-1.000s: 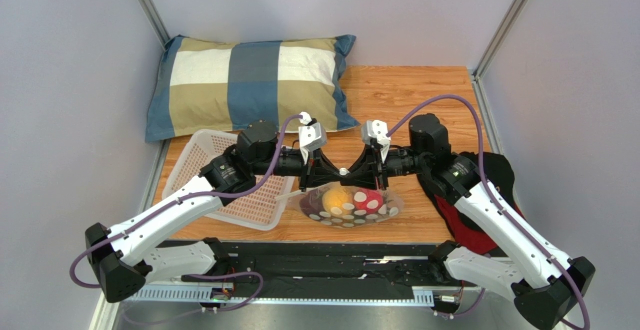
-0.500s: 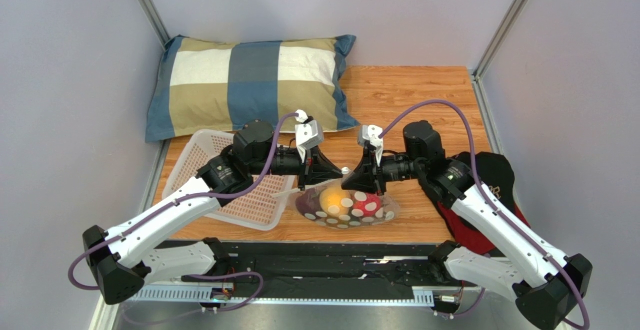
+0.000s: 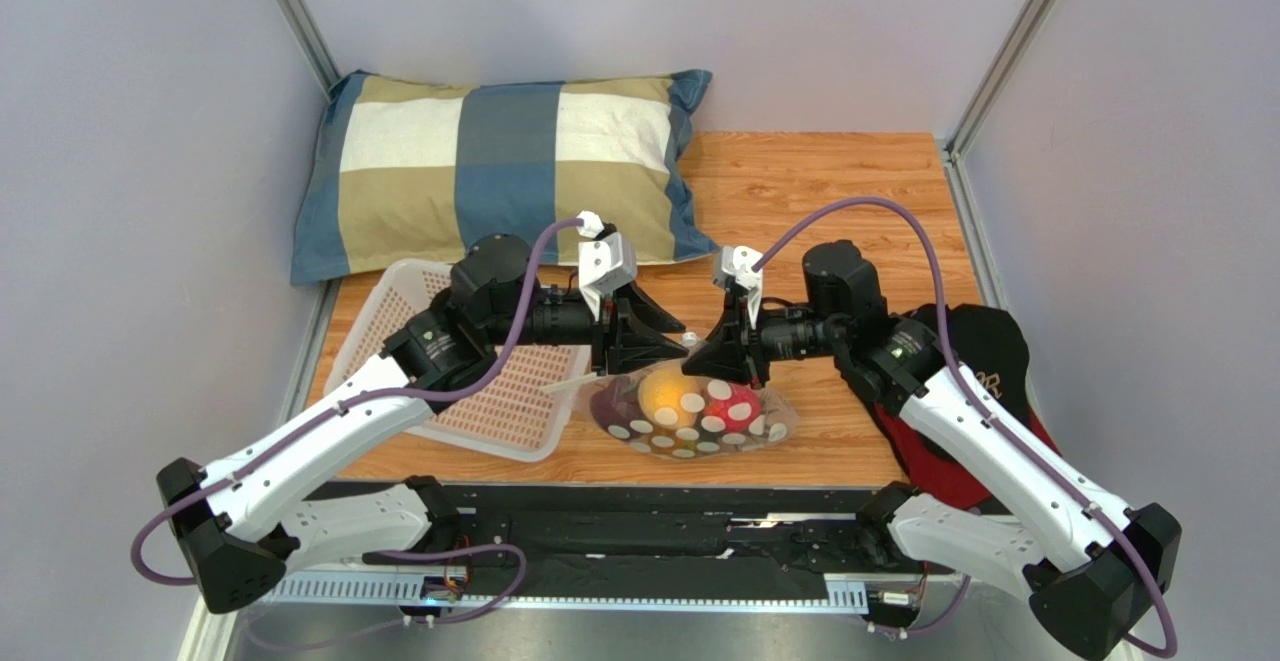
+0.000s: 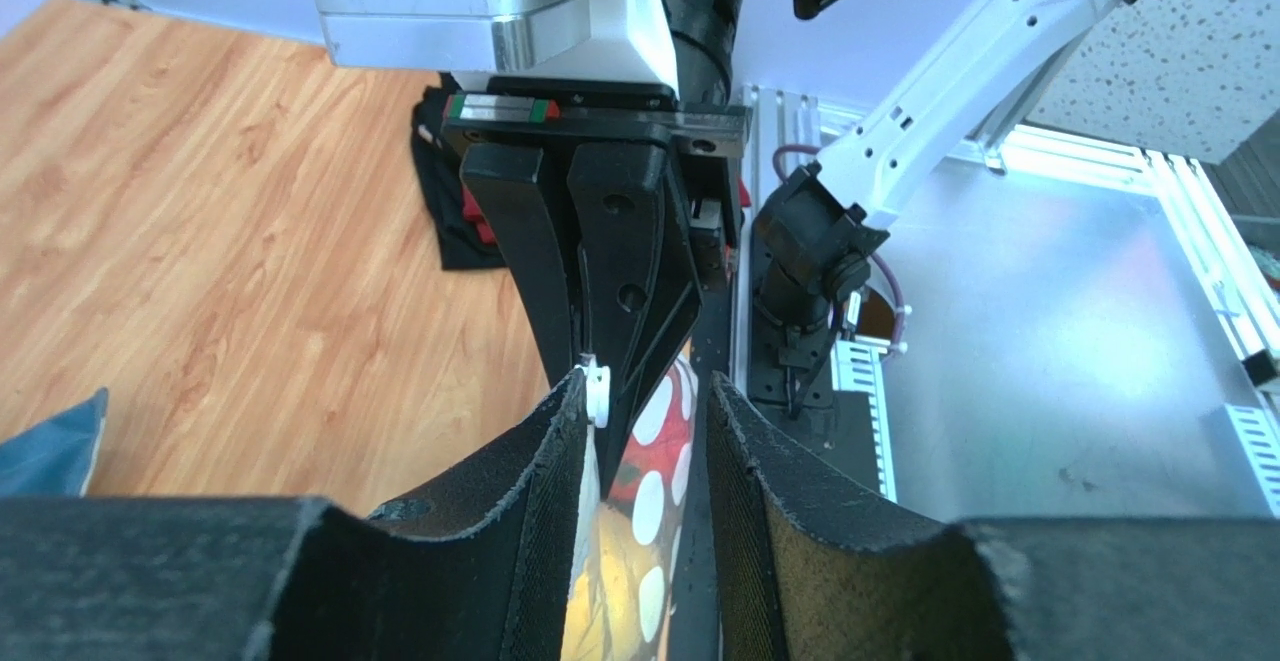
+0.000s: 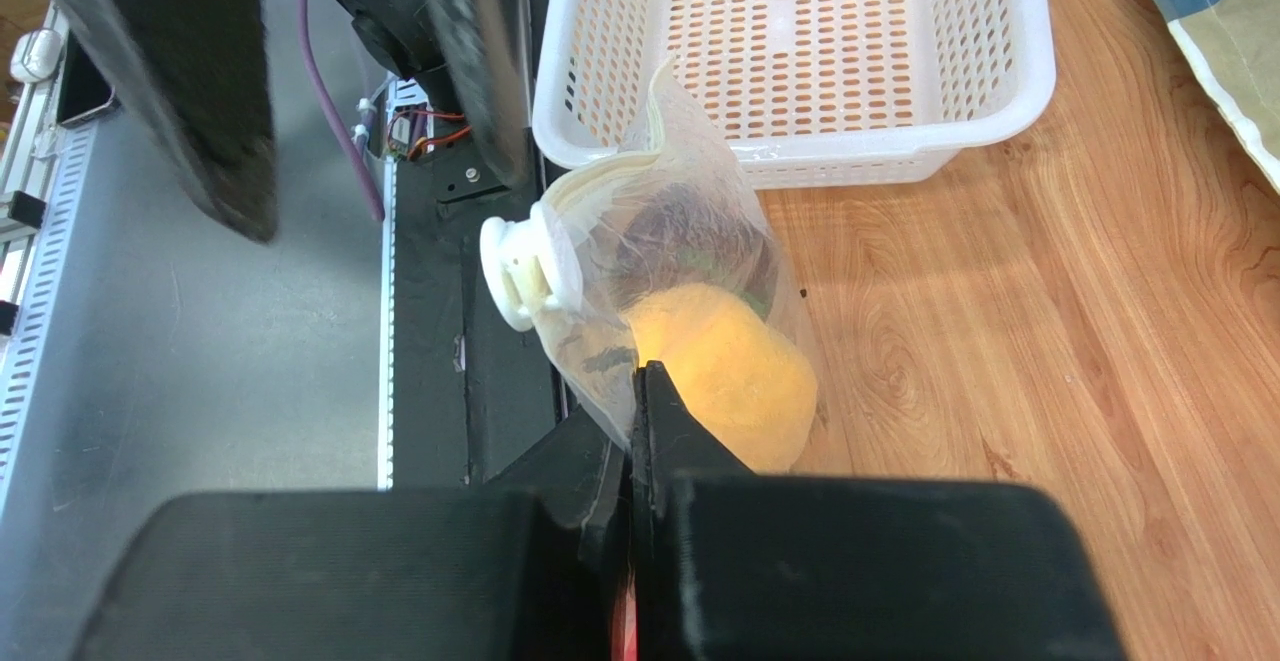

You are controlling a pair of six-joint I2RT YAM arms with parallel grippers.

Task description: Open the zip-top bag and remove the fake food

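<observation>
1. Seen from above, two white robot arms reach inward over a wooden table (image 3: 842, 181) and meet nose to nose near its front edge.
2. The zip-top bag (image 3: 699, 418), clear with white oval spots, hangs in the air just below the two grippers. It hangs right beside the near right corner of a white perforated basket (image 3: 394, 334).
3. The fake food is inside the bag. A yellow-orange fruit (image 3: 672, 388) sits in the middle, a red berry (image 3: 732, 409) to its right and a dark purple piece (image 3: 616, 409) to its left.
4. The right gripper (image 5: 637, 384) has its jaws pressed together, pinching the bag's clear film at the top edge. In its wrist view the fruit bulges against the plastic just beyond the fingertips.
5. A white slider (image 5: 526, 271) sticks out from the bag's zip strip, up between the two grippers.
6. The left gripper (image 4: 646, 391) faces the right one with its jaws apart. The spotted bag, with red and yellow showing through it, is visible in the gap between its fingers (image 4: 549, 451). The views do not show whether they touch the plastic.
7. A blue, cream and tan checked pillow (image 3: 504, 166) lies at the back left of the table.
8. A black and red cloth (image 3: 984, 354) lies at the table's right edge, partly under the right arm.
</observation>
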